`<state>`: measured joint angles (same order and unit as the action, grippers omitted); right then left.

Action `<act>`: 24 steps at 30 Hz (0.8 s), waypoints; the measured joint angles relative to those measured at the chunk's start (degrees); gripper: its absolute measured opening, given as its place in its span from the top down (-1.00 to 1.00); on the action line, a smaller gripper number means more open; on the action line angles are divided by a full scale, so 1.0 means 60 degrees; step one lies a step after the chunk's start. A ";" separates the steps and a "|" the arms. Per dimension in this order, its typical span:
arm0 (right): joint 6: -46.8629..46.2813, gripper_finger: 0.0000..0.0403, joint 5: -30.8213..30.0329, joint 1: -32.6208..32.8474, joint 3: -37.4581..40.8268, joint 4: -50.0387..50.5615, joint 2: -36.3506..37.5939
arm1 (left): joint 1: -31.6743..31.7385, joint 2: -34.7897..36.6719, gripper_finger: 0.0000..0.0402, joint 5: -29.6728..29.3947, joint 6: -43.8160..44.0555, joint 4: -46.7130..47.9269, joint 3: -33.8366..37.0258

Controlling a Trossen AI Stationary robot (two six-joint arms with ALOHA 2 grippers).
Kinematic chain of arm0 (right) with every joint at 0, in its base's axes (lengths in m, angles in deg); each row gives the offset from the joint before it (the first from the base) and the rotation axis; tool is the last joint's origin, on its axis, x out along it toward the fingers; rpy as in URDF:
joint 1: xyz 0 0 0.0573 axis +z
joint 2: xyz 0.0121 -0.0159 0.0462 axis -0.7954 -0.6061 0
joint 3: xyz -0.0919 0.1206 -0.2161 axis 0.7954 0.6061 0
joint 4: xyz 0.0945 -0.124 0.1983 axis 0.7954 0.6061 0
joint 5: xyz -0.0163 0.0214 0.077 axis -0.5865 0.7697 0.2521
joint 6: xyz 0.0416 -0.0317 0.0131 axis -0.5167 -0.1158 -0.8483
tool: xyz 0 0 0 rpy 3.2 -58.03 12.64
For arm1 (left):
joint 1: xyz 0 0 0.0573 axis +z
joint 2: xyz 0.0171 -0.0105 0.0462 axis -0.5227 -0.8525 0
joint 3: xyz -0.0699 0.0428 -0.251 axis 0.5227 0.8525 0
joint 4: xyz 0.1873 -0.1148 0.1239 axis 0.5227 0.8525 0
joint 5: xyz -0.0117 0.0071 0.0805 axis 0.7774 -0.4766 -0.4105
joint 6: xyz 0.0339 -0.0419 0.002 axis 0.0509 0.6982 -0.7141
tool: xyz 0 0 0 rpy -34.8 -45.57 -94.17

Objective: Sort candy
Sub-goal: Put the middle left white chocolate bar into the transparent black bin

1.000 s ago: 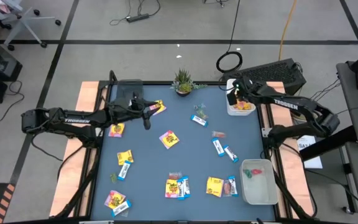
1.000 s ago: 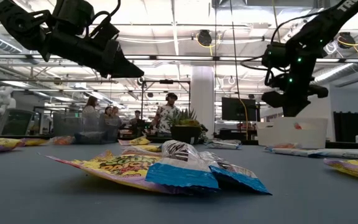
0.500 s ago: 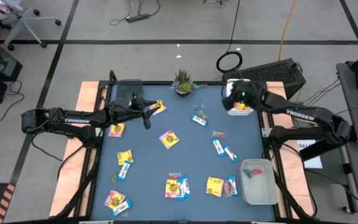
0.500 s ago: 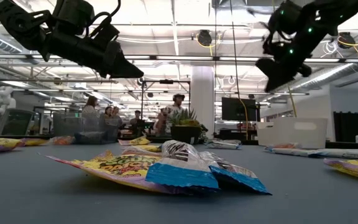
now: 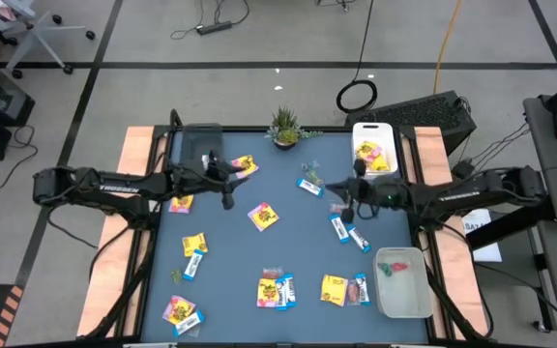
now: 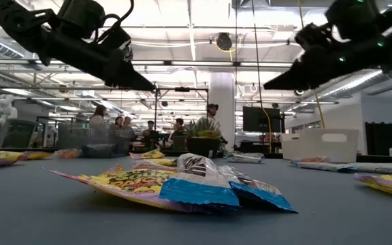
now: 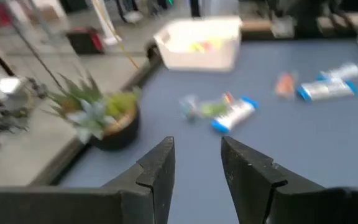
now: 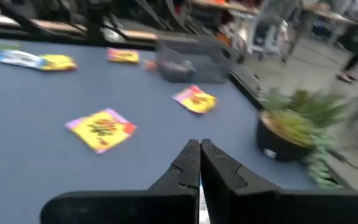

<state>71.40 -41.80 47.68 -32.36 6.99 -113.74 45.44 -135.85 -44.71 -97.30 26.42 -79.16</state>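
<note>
Candy lies scattered on the blue table: yellow packets (image 5: 262,215) (image 5: 194,244), blue-and-white bars (image 5: 309,187) (image 5: 358,239) and mixed pieces near the front edge (image 5: 277,288). My left gripper (image 5: 232,180) hovers open over the far left part, beside a yellow packet (image 5: 243,166); nothing is between its fingers (image 7: 197,155). My right gripper (image 5: 338,197) hovers shut (image 8: 199,152) over the right middle, pointing toward the table's left, just above the blue bars (image 5: 339,227). Both hang clear of the table in the low view (image 6: 148,85) (image 6: 269,86).
A white bin (image 5: 373,145) with yellow candy stands at the far right, another white bin (image 5: 402,295) with green pieces at the near right. A dark bin (image 5: 201,143) sits far left, a potted plant (image 5: 285,126) at the far edge. People stand beyond the table (image 6: 175,133).
My right gripper has swung from above the far-right white bin toward the table's middle and near side, tipping from pointing down to almost level.
</note>
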 joint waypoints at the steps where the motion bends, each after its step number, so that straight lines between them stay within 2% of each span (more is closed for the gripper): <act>1: -0.0043 1.00 -0.0001 0.0162 0.0307 -0.0411 0.0000 | -0.0145 0.0033 0.31 0.0003 0.0020 0.0474 -0.0124; 6: -0.0055 1.00 -0.0010 0.0741 0.1558 -0.2207 0.0000 | -0.0976 0.0121 0.31 0.0006 0.0540 0.3378 -0.1067; 12: -0.0056 1.00 -0.0042 0.0962 0.2454 -0.3700 0.0000 | -0.1951 0.0129 0.31 -0.0247 0.2200 0.6348 -0.2104; 19: 0.0120 1.00 0.0091 0.0980 0.2455 -0.3701 0.0056 | -0.3087 0.0121 0.31 -0.0790 0.4291 0.9194 -0.2494; 24: 0.0564 1.00 0.0160 0.0980 0.2451 -0.3478 0.0853 | -0.3948 0.0121 0.31 -0.1173 0.5292 1.0016 -0.2494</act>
<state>74.78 -40.84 53.56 -17.65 -13.88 -108.62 21.75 -135.12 -51.75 -65.54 86.52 -94.13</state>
